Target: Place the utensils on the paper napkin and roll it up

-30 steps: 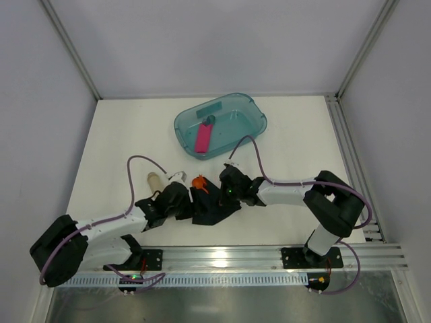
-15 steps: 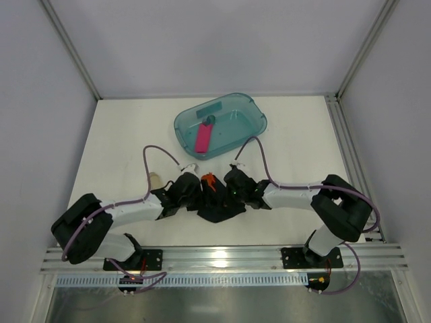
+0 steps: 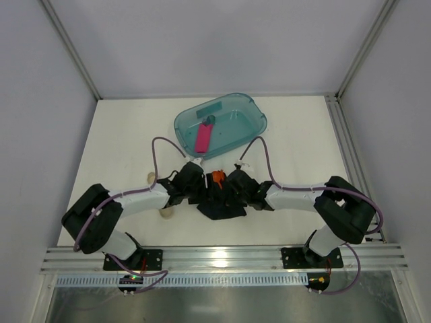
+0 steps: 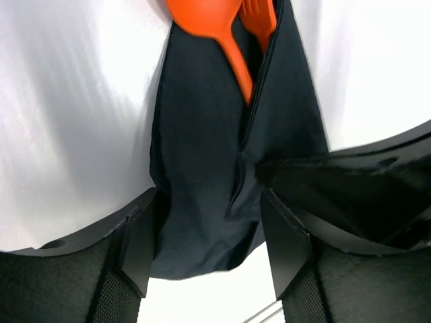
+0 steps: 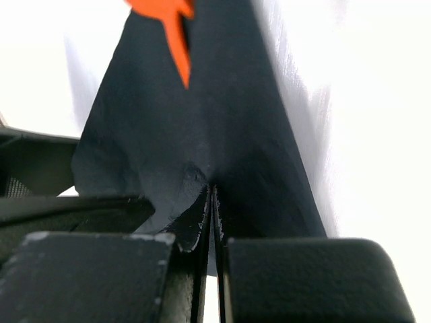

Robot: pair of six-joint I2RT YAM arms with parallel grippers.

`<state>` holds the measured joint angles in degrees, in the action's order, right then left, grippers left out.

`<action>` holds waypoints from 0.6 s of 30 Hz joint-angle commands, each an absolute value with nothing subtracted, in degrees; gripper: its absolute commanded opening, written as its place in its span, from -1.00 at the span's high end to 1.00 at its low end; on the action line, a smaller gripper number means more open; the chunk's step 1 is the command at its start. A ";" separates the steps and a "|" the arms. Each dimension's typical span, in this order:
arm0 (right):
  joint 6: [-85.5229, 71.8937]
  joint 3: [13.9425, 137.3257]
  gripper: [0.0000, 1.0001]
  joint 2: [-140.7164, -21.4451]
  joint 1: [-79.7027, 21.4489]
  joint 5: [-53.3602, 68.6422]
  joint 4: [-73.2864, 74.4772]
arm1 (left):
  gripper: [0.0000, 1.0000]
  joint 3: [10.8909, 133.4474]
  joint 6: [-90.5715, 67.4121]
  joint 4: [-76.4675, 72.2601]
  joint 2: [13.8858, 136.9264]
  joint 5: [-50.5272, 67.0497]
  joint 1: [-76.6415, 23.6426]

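Observation:
The black paper napkin (image 3: 219, 207) lies crumpled and folded between my two grippers near the table's front. The orange utensils (image 3: 217, 177) stick out of its far end. In the left wrist view a spoon (image 4: 215, 20) and a fork (image 4: 259, 17) lie in the napkin's (image 4: 202, 134) fold. My left gripper (image 3: 199, 190) is open, its jaws (image 4: 207, 202) standing wide on either side of the folded napkin. My right gripper (image 3: 229, 192) is shut (image 5: 212, 192) on a pinch of the napkin (image 5: 168, 134), with an orange tip (image 5: 172, 20) beyond it.
A teal translucent tub (image 3: 252, 128) stands behind the napkin with a pink flat bar (image 3: 203, 140) in it. Pale beige pieces show on either side of my left forearm, one (image 3: 151, 177) behind it and one (image 3: 165, 213) in front. Metal rails run along the front edge.
My left arm has swung right and forward, bringing its gripper up to the napkin. The right gripper has shifted slightly right. The napkin has bunched narrower and the utensils have moved right.

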<state>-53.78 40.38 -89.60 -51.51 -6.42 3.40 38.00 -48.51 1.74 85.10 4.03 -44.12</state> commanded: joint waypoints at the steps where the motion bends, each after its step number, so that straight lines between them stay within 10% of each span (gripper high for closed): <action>1: -54.84 38.50 0.92 -88.95 -50.98 -10.02 4.22 | -0.31 37.44 -46.06 9.30 82.62 3.78 -44.12; 18: -56.95 38.76 0.92 -89.21 -51.06 -10.11 3.52 | -0.32 33.85 -61.51 25.67 68.48 -8.35 -47.19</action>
